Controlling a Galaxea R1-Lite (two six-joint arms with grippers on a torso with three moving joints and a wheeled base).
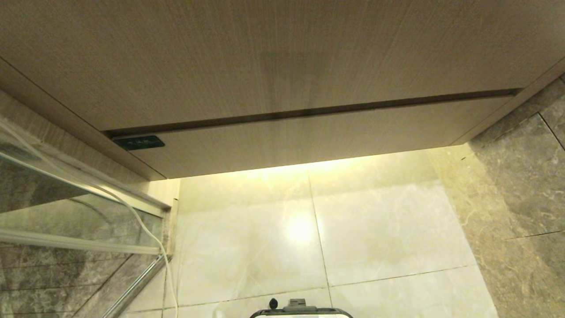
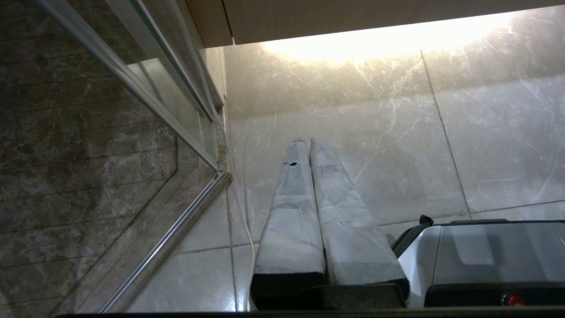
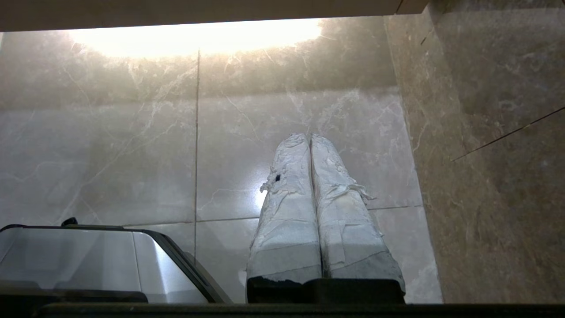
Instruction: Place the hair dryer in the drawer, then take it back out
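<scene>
The closed drawer [image 1: 309, 137] is being shown only in the head view, while the left gripper [image 2: 308, 142] and right gripper [image 3: 310, 136], both clenched and empty, are being seen below it only in the wrist views; the hair dryer is being shown nowhere.

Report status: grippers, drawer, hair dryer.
Left gripper shut, empty. Right gripper shut, empty. Drawer closed. Hair dryer not in view.

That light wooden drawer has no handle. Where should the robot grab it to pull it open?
Probably its top edge. The flat light-wood drawer front has no knob, but a dark gap runs along its top, under the taller wood panel. Hooking in there from the front and pulling outward looks best.
</scene>
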